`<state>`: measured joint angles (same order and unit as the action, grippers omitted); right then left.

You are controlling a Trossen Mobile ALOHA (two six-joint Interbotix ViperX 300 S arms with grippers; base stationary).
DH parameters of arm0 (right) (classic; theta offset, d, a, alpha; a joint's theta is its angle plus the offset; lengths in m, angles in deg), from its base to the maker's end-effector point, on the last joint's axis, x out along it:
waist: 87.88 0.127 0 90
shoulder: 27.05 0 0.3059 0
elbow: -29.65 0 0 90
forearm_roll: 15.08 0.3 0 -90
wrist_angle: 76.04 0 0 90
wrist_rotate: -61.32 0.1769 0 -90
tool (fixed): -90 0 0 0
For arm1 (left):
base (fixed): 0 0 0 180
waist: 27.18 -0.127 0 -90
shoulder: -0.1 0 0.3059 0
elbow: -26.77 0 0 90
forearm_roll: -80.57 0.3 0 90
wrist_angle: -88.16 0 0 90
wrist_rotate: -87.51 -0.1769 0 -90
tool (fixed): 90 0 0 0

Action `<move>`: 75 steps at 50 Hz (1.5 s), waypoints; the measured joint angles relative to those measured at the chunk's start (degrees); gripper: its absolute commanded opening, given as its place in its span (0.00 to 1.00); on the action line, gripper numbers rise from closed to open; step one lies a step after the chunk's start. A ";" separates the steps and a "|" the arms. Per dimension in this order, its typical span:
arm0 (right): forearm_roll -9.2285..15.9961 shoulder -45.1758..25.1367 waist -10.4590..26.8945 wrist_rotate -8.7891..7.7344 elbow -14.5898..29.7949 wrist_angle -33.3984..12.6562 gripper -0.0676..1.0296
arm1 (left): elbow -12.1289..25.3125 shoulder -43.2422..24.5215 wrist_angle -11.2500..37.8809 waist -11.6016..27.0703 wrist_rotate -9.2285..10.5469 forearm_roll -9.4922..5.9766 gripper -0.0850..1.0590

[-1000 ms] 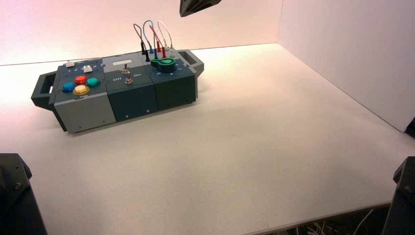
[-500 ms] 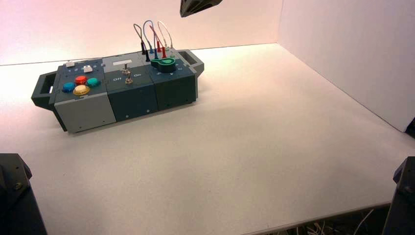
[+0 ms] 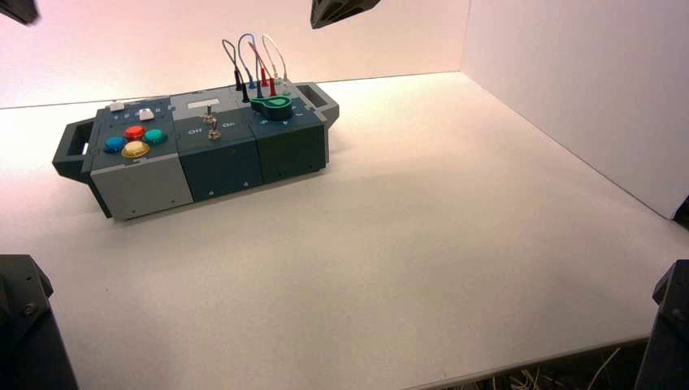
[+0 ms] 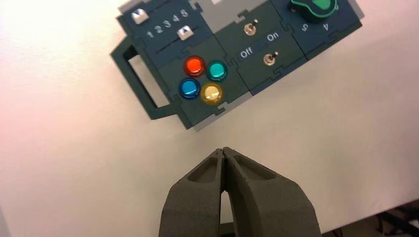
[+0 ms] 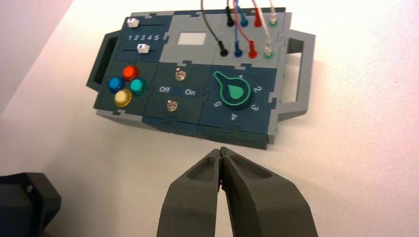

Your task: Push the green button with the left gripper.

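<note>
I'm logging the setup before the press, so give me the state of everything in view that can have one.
Left end effector: shut, off the box, not touching the green button
Right end effector: shut, off the box
Green button: uncovered, nothing pressing it
Red, blue, yellow buttons: uncovered, nothing pressing them
Wires: plugged into the box's sockets
Box: upright on the table

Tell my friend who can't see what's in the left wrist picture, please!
The left gripper, fingertips together, hangs over the pale table, not touching the box. The box has red, green, blue and yellow round buttons, two sliders, two switches and a green knob.
</note>
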<state>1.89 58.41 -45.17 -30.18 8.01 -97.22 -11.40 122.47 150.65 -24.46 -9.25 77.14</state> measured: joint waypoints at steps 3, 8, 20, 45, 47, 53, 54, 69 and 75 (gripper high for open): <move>0.09 0.00 -0.18 0.00 -0.09 0.00 0.04 | 0.09 -1.85 -0.97 0.09 0.00 0.00 0.05; 0.09 0.09 -0.53 0.00 -0.09 0.00 0.04 | 0.35 -3.60 -2.99 0.09 0.09 0.00 0.05; 0.09 0.00 -0.70 0.00 -0.44 0.44 0.04 | 0.70 -8.61 -6.06 0.09 0.00 0.00 0.05; 0.09 0.00 -0.70 0.00 -0.44 0.53 0.04 | 3.16 -20.39 -10.02 0.09 -1.05 0.09 0.05; 0.09 -0.09 -0.70 0.00 -0.44 0.53 0.04 | 3.16 -21.01 -10.02 0.09 -1.05 0.09 0.05; 0.09 -0.26 -0.70 0.00 -0.44 0.79 0.04 | 3.25 -23.12 -10.20 0.18 -1.32 0.09 0.05; 0.18 -0.35 -0.79 0.00 -0.44 0.79 0.04 | 3.25 -23.47 -10.28 0.18 -1.32 0.09 0.05; 0.18 -0.70 -1.05 0.00 -0.44 0.97 0.04 | 3.60 -26.46 -13.45 1.23 -1.41 0.09 0.05; 0.09 -0.79 -1.67 0.00 -0.53 1.05 0.04 | 3.60 -27.25 -14.94 1.23 -1.41 0.00 0.05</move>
<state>1.98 57.61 -46.84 -30.18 7.48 -96.17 -7.80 95.22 135.71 -23.23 -10.66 77.14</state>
